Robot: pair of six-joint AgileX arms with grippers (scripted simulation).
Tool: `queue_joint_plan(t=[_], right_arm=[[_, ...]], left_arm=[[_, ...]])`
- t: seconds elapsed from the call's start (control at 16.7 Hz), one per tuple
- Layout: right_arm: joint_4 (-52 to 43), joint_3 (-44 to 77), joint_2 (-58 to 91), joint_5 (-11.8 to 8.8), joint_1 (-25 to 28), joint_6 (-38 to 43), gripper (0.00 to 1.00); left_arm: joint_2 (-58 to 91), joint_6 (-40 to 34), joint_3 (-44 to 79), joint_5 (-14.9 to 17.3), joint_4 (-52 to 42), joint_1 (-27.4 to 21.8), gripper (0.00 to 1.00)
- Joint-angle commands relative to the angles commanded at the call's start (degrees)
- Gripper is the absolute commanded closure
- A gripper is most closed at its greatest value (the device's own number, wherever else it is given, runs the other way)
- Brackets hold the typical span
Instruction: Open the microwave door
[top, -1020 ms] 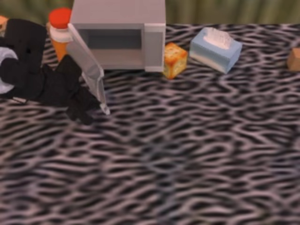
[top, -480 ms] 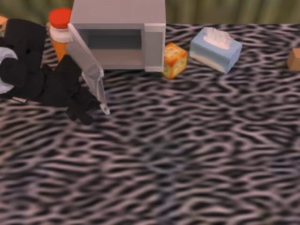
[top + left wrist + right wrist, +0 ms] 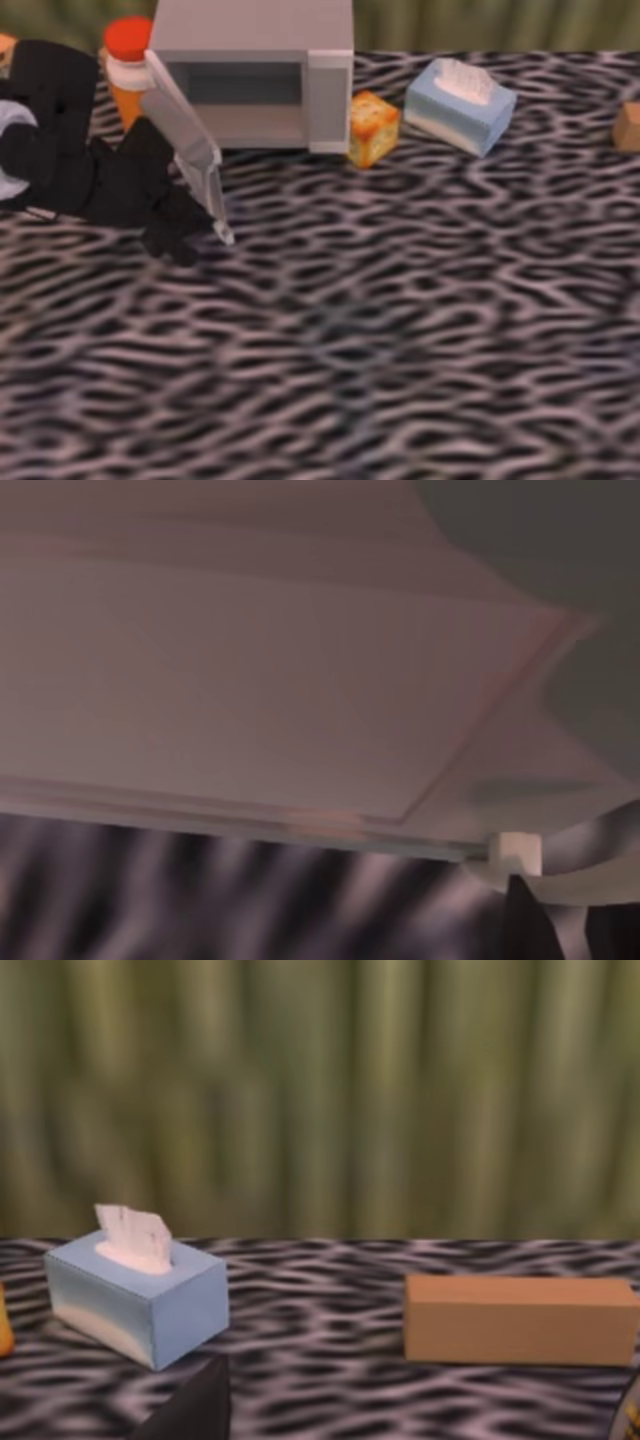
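The light grey microwave (image 3: 255, 30) stands at the back left of the table, its cavity exposed. The microwave door (image 3: 185, 130) is swung out toward the front left, hinged at the microwave's left side. My left gripper (image 3: 200, 225) is at the door's free edge, shut on the pale handle (image 3: 224, 232). In the left wrist view the door panel (image 3: 250, 680) fills most of the picture; the handle (image 3: 518, 852) sits between the dark fingers (image 3: 530, 925). My right gripper (image 3: 425, 1405) is outside the top view and stands open and empty, facing the table's back right.
An orange bottle with a red cap (image 3: 128, 60) stands just left of the microwave, behind the door. A toast-coloured cube (image 3: 373, 127) sits by the microwave's right side. A pale blue tissue box (image 3: 460, 105) (image 3: 140, 1285) and a brown box (image 3: 628, 125) (image 3: 520, 1318) lie farther right.
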Motion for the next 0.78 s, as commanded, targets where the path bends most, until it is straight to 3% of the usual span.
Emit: queue_joint_plan(t=[0.78], right_arm=[[0.0, 0.0, 0.0, 0.0, 0.0, 0.0, 0.00]], left_arm=[[0.6, 5.6, 1.3, 2.4, -3.1, 2.3, 1.00]])
